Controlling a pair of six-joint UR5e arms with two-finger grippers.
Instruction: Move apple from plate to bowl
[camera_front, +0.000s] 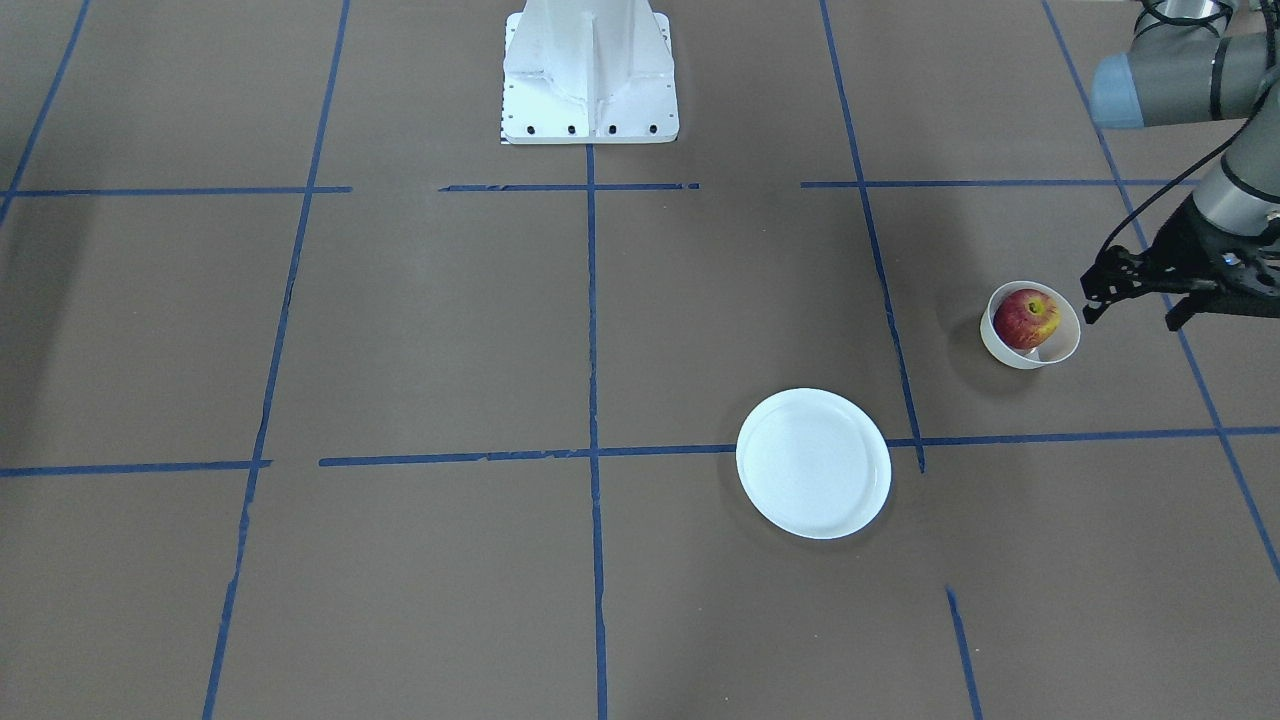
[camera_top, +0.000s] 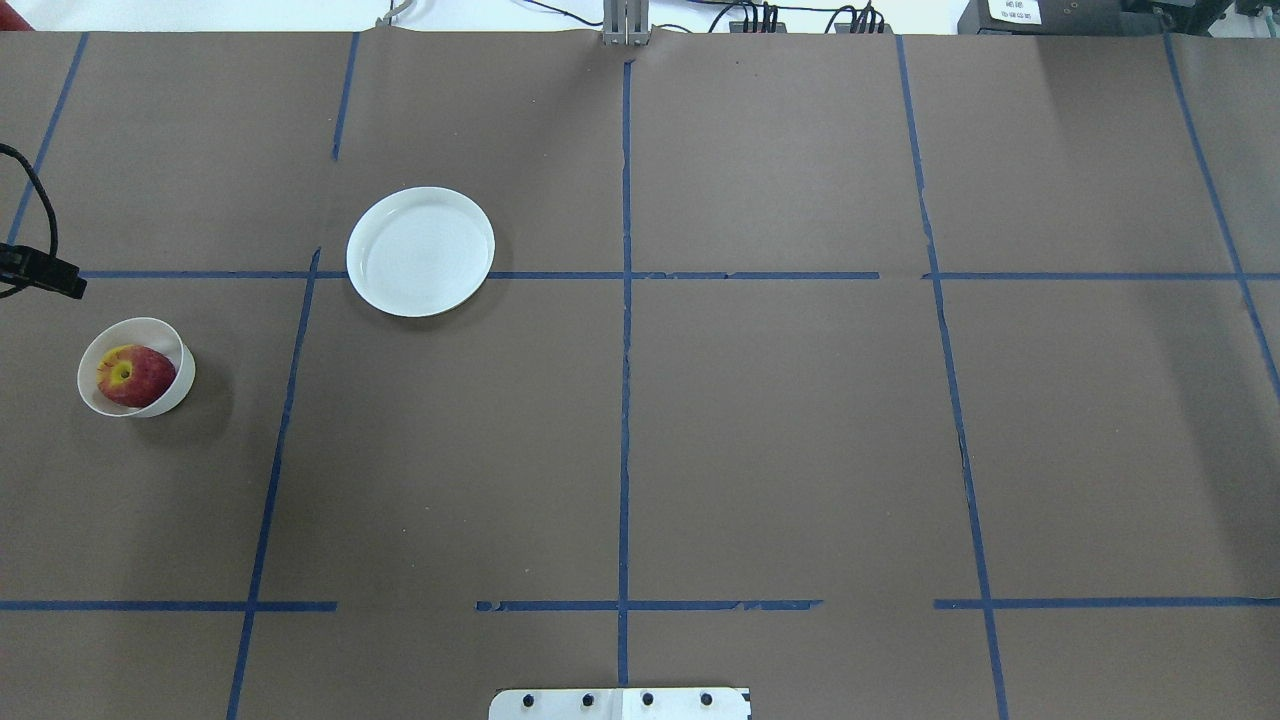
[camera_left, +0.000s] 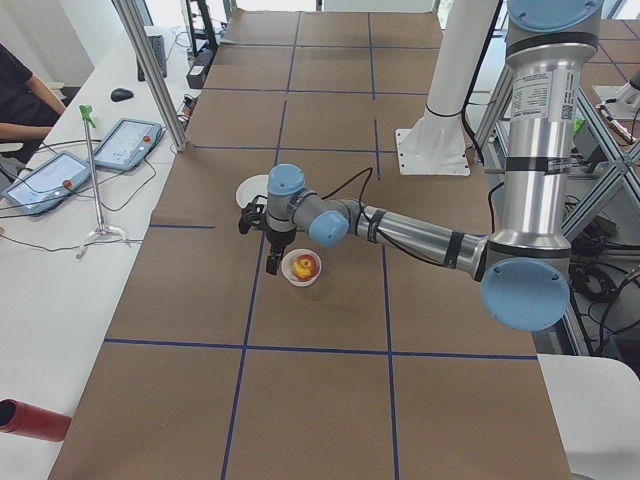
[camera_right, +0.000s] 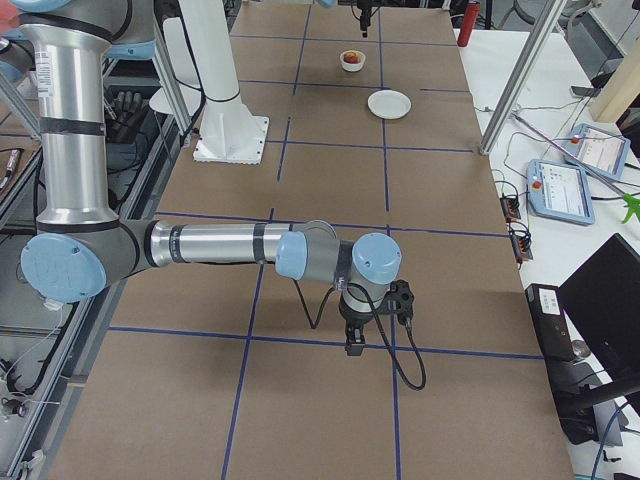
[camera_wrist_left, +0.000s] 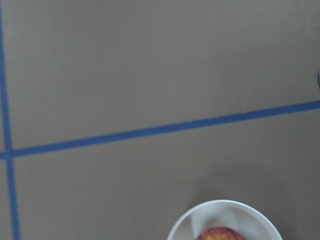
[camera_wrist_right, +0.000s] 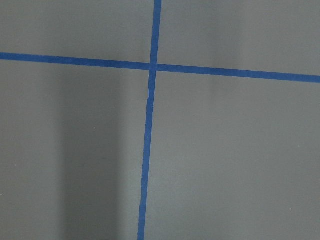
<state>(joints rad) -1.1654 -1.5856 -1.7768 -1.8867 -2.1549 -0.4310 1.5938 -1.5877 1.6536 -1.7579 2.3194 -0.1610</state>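
1. The brown tabletop (camera_front: 400, 330) with its blue tape grid takes up the whole scene, and everything that matters sits around the bowl.
2. The plate (camera_front: 813, 463) lies bare, well apart from the bowl, farther out from the robot and toward its right. Nothing is left on it to collect.
3. The left tool (camera_front: 1130, 320) hangs just beside the bowl on the robot's-left side, not touching it. Its fingers are spread wide and there's nothing between them.
4. The right tool (camera_right: 352, 340) is far from the bowl, toward the other end of the tabletop. It shows only from the side, so I cannot tell how its fingers are set.
5. The bowl (camera_front: 1000, 345) stands upright, holding the fruit.
6. The apple (camera_front: 1026, 317) sits down inside the bowl, with its yellow stem hollow turned toward the bowl's robot-left wall. By my read the delivery is made.
7. What looks left is the getaway. The left tool should go up first and only then away from the bowl. Its fingers should be kept apart so neither one catches the rim and tips the light bowl.
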